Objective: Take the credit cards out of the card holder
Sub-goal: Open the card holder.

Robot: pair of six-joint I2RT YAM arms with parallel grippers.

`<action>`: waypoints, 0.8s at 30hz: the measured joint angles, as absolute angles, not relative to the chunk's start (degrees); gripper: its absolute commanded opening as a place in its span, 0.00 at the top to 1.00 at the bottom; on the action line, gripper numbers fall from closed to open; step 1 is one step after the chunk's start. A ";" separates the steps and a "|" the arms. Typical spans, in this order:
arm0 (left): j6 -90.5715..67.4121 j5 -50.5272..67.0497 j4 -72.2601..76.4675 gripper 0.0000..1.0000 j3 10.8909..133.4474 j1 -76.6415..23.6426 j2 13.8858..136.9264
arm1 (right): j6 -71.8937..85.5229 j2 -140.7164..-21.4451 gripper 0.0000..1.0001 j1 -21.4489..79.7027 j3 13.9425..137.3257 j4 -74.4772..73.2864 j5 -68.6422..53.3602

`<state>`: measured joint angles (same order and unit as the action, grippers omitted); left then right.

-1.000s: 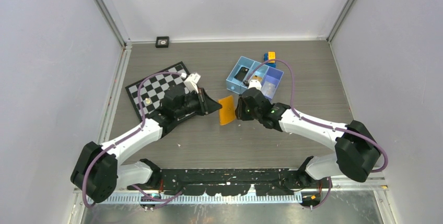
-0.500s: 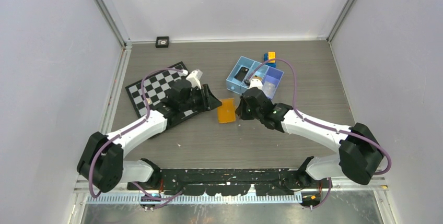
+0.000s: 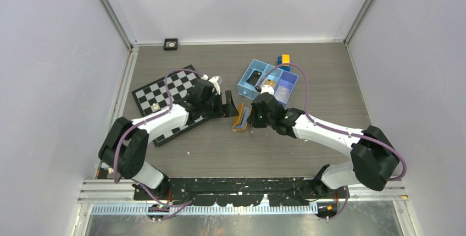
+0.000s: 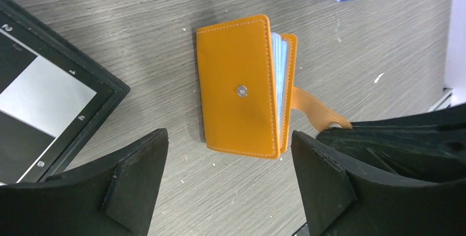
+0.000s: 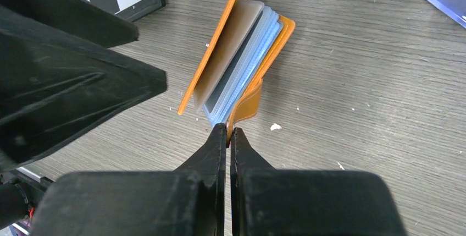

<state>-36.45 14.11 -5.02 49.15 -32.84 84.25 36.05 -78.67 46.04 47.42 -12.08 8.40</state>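
One card holder [image 3: 240, 118], orange and folded, is held up at the middle of the top view above the table [image 3: 329, 82], just below the blue tray [image 3: 258, 62] and to the right of the chessboard [image 3: 165, 90]. In the right wrist view it is seen partly open. The upper cover is tilted away and a stack of greyish clear sleeves [image 5: 242, 76] is fanned out beneath it. Whether cards sit in them cannot be told.

The closing tab [image 4: 310, 106], unsnapped, is stretched out from the holder's edge. It is pinched between the fully closed jaws of the right gripper [image 5: 227, 134] at the lower centre of that frame. By this grip the holder is judged to be held steady in the air.

The left gripper [image 4: 229, 133] is held above the holder with its jaws spread wide and nothing gripped, one finger at each lower corner of the left wrist view. It is judged to be placed so for reaching the cover or the sleeves. No loose card is seen on the table, so the removal is judged not yet begun.
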 measured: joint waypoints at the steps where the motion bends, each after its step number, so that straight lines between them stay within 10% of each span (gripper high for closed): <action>1: -36.14 14.35 -5.45 0.18 50.02 -32.91 85.89 | 36.12 -78.78 0.99 45.91 47.42 -12.10 8.29; 15: -34.02 21.69 -6.92 0.01 52.31 -33.19 92.53 | 36.36 -78.81 0.99 45.52 47.48 -12.12 7.38; 24: -34.30 25.78 -2.66 0.07 52.10 -33.52 92.58 | 36.38 -78.81 1.00 45.52 47.48 -12.12 7.29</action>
